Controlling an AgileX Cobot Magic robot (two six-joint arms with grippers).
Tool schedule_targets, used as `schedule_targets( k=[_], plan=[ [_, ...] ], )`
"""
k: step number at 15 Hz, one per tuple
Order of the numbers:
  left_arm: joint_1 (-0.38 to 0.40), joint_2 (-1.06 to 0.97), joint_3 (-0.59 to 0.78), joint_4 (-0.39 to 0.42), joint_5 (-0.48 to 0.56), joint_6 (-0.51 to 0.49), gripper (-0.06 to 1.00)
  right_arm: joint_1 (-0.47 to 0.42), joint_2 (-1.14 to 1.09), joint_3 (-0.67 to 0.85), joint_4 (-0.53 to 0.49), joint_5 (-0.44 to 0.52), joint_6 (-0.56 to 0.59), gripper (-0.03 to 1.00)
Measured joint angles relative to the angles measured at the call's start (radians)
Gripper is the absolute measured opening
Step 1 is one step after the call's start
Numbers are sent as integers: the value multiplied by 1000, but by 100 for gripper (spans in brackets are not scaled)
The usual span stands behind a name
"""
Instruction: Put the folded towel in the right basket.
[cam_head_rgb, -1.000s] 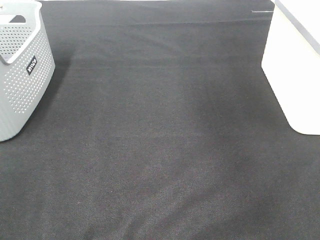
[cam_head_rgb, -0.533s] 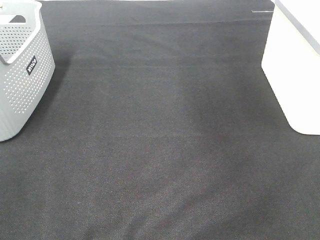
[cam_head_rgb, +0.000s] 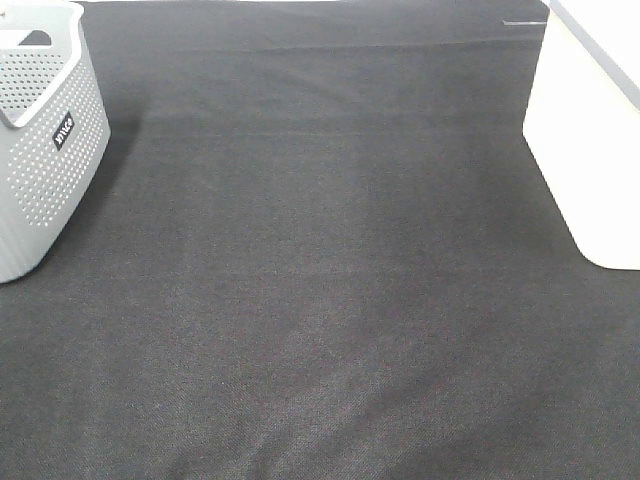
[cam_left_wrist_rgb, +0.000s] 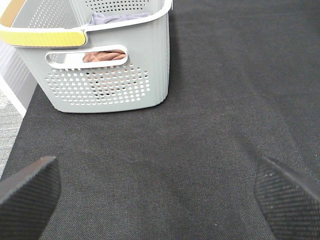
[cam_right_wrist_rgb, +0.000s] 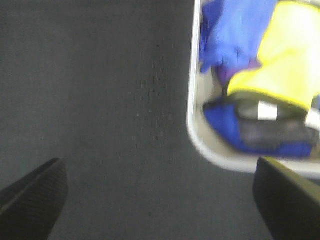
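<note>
Blue towel (cam_right_wrist_rgb: 235, 30) beyond right pincer (cam_right_wrist_rgb: 160, 200)

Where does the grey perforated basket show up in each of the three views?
Exterior high: grey perforated basket at the left edge, upper corner, cut off by the frame.
Left wrist: fills the upper left, yellow handle and towels showing inside.
Right wrist: not in it; only a white basket holding blue and yellow cloth.
Shared landmark: the black table cloth.
</note>
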Motion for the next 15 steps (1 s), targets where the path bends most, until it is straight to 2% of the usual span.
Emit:
schedule_targets(
  k=[2, 3, 5, 9, 11, 12, 15],
  plan=[
    [0, 0, 0, -1, 0, 0, 98, 0, -166, 224, -1, -87, 2, 96],
    [0, 0, 0, -1, 0, 0, 98, 0, -166, 224, -1, -87, 2, 96],
    [0, 0, 0, -1, 0, 0, 98, 0, -287, 412, -1, -149, -5, 96],
    [0, 0, 0, -6, 0, 0, 98, 0, -558, 743, 6, -199, -5, 96],
    [0, 0, 0, -9, 0, 0, 98, 0, -712, 833, 11, -210, -26, 96],
    [0, 0, 0, -14, 0, 0, 98, 0, -826, 881, 9, -210, -74, 96],
    [0, 0, 0, -27, 0, 0, 98, 0, -1048, 946, 8, -212, -133, 96]
  ],
)
